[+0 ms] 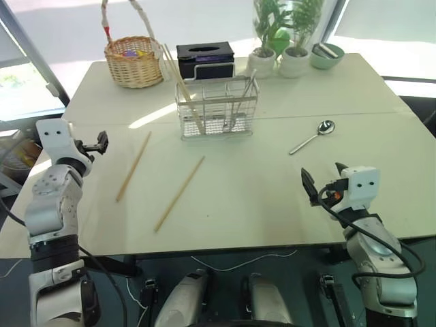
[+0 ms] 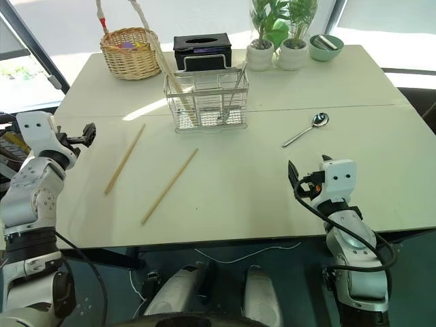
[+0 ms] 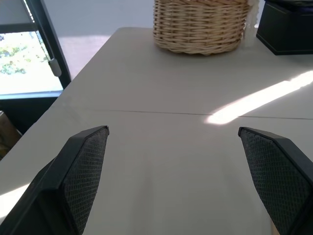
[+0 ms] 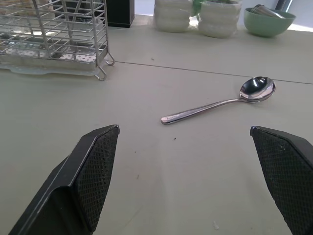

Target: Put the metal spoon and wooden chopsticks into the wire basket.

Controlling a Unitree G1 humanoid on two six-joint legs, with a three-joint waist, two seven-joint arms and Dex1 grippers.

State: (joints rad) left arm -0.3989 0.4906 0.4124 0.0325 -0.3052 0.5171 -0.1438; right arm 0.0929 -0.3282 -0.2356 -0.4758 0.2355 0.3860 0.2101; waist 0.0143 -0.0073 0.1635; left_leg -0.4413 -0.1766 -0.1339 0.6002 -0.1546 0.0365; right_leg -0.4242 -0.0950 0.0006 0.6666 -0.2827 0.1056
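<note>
The shiny silver metal spoon (image 4: 220, 104) lies just beyond the wide-open right hand (image 1: 321, 182), handle slanting toward it; the left hand (image 1: 102, 142) is wide open too.

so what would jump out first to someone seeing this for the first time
The wire basket stands mid-table with two chopsticks and metal utensils already leaning in it. Two wooden chopsticks lie loose on the table toward the robot's left, and the metal spoon lies alone on the right. Both hands hover open and empty near the table's front edge, the left hand and the right hand.
</note>
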